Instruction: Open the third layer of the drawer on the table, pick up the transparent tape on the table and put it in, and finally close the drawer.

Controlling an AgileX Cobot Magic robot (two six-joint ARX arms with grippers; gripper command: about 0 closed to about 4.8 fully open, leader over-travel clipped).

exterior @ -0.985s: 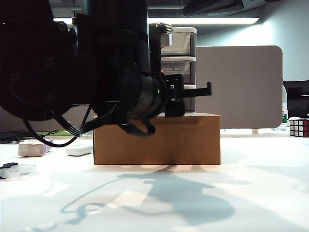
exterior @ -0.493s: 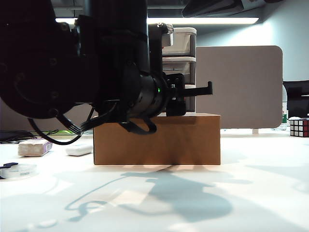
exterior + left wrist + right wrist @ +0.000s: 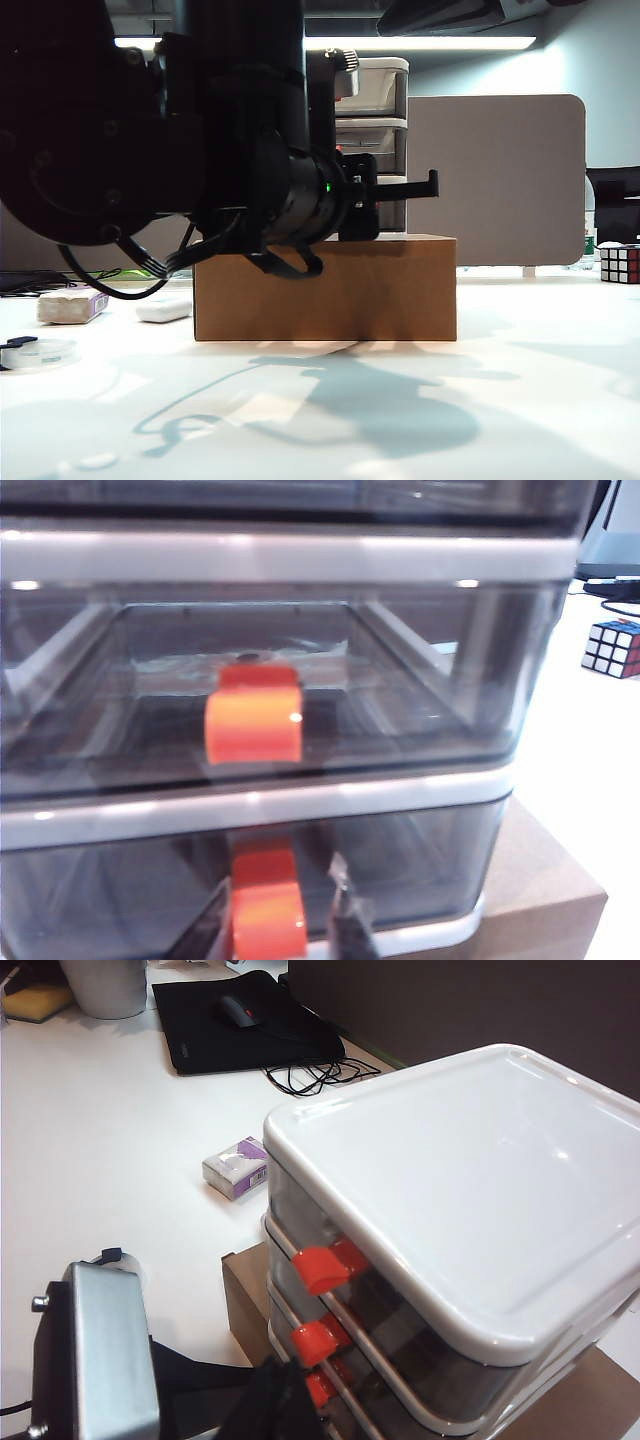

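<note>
While the left pincer (image 3: pixel 272 920) sits at the front of the drawer unit (image 3: pixel 372 130), its two dark fingers (image 3: pixel 205 935) flank the red-orange handle (image 3: pixel 268 905) of the third layer (image 3: pixel 420 865), narrowed around it; whether the pads already press on it cannot be told. The unit stands on a cardboard box (image 3: pixel 325 288) on the counter (image 3: pixel 520 380).

That handle is the only sensible place to take hold: a small stiff plastic tab, probably smooth and a bit slippery, so a shallow grip could slide off. The whole unit looks light, and a hard pull might drag it across the box rather than slide the drawer out. The tape (image 3: pixel 35 352) lies on the counter at the far left of the exterior view, well apart from the box; it looks light and rigid, best pinched across its rim or through the hole.

Much is hidden. From outside, the left arm's dark bulk blocks most of the unit, and the contact at the handle cannot be seen there. The left wrist view cuts off the finger bases and the drawer's lower edge. The right pincer is shut and holds nothing; its wrist camera looks down on the unit's white top (image 3: pixel 470 1180) and the three handles.
</note>
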